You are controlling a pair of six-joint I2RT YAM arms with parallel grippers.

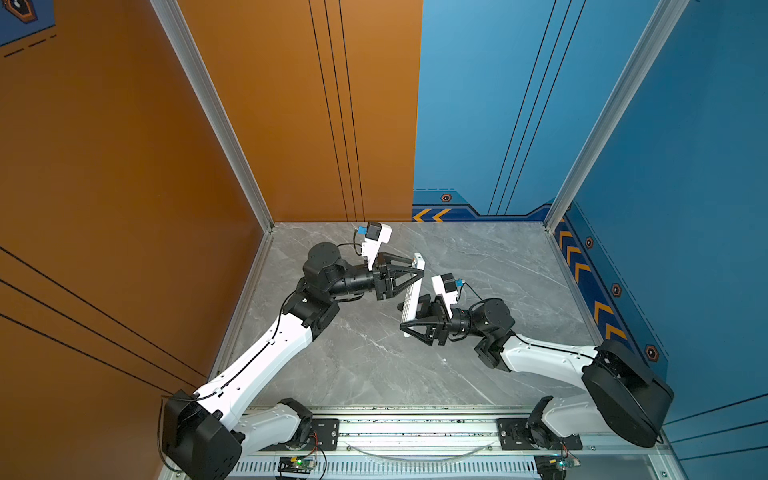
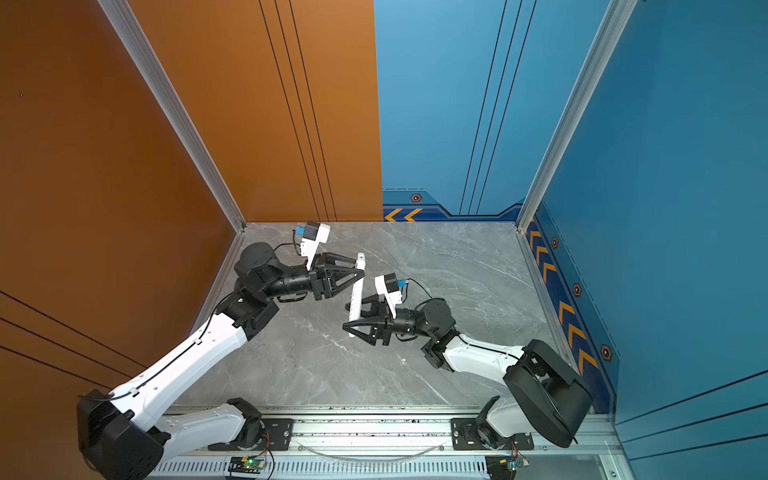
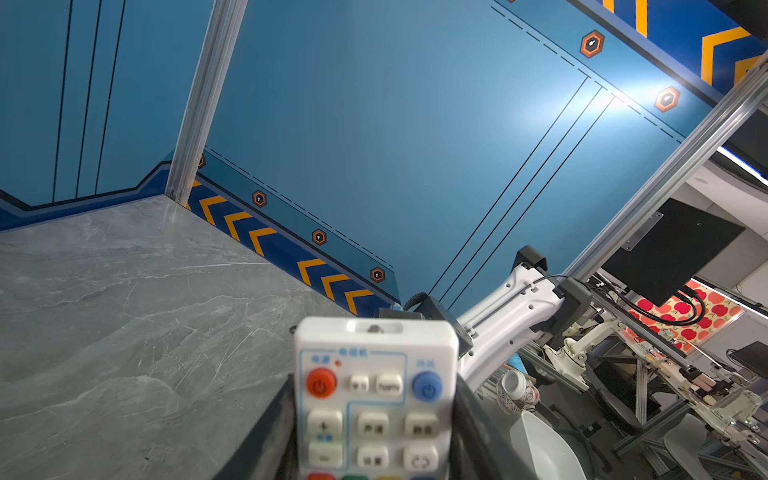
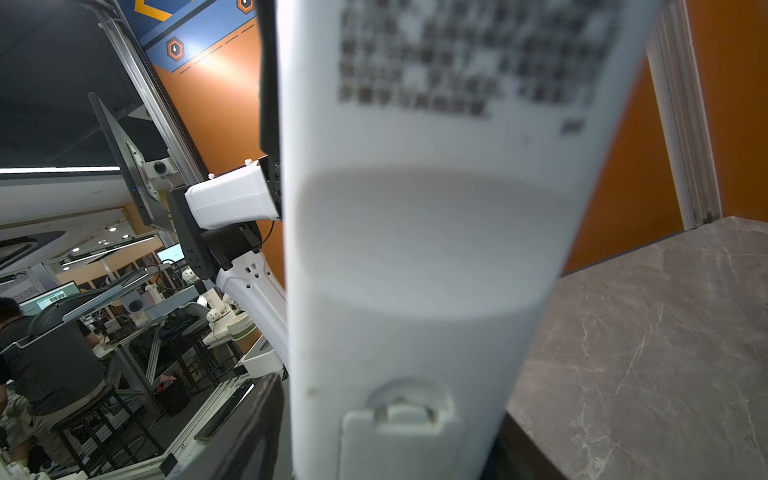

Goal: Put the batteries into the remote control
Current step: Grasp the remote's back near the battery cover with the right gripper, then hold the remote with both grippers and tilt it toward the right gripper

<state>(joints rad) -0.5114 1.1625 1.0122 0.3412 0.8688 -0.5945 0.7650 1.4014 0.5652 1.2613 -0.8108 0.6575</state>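
While the remote control (image 1: 412,291) is held in the air above the middle of the grey marble table (image 1: 478,266), its far end is seen gripped by the left gripper (image 1: 417,266) in both top views, and its near end is straddled by the right gripper (image 1: 405,318). From the left wrist, the button face (image 3: 374,399) is shown clamped between both dark fingers (image 3: 266,432). From the right wrist, the blurred white back (image 4: 415,249) with its closed cover (image 4: 399,440) is framed; whether it is clamped there cannot be told.
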